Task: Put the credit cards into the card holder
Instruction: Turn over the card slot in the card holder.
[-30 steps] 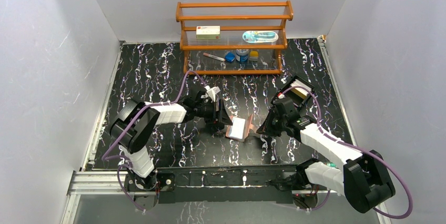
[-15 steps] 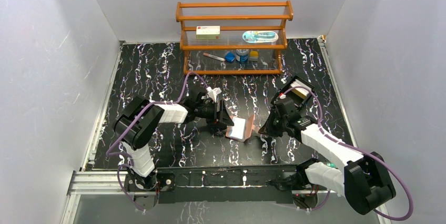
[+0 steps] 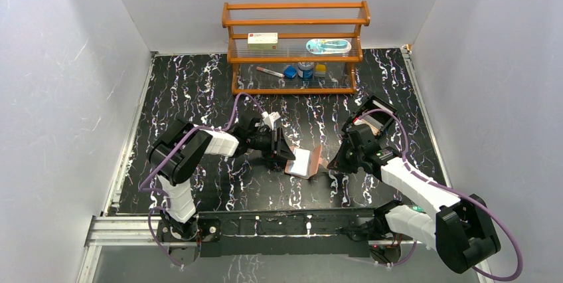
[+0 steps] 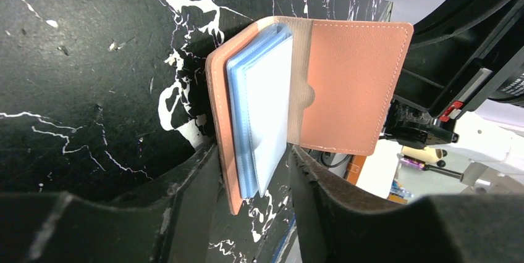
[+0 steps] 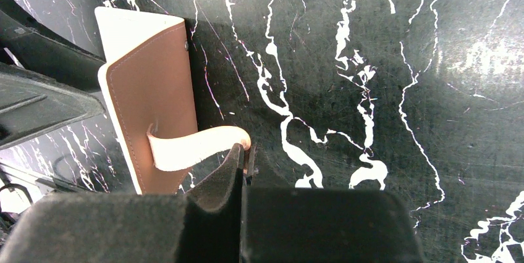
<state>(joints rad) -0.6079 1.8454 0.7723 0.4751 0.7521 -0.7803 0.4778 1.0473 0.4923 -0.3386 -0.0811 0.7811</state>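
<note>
The card holder [image 3: 304,161], a tan-pink leather wallet, stands open on edge on the black marbled table between my two grippers. In the left wrist view its bluish clear sleeves [image 4: 259,108] fan out from one cover [image 4: 219,152]. My left gripper [image 4: 253,152] is closing on that cover and the sleeves, one finger on each side. My right gripper [image 5: 244,152] is shut on the pale snap tab [image 5: 198,146], which curls off the other cover [image 5: 154,102]. The front sleeve looks whitish; I cannot tell if a credit card is in it. No loose credit cards show clearly.
A wooden shelf rack [image 3: 295,47] stands at the back with a white red-labelled box [image 3: 263,40] and small blue items on it. A black tray [image 3: 372,111] with whitish and tan pieces lies just behind my right wrist. White walls close three sides.
The left gripper's fingers have drawn in around the cover and sleeves, and the left elbow has shifted slightly right. The right arm and the wallet have stayed put.
</note>
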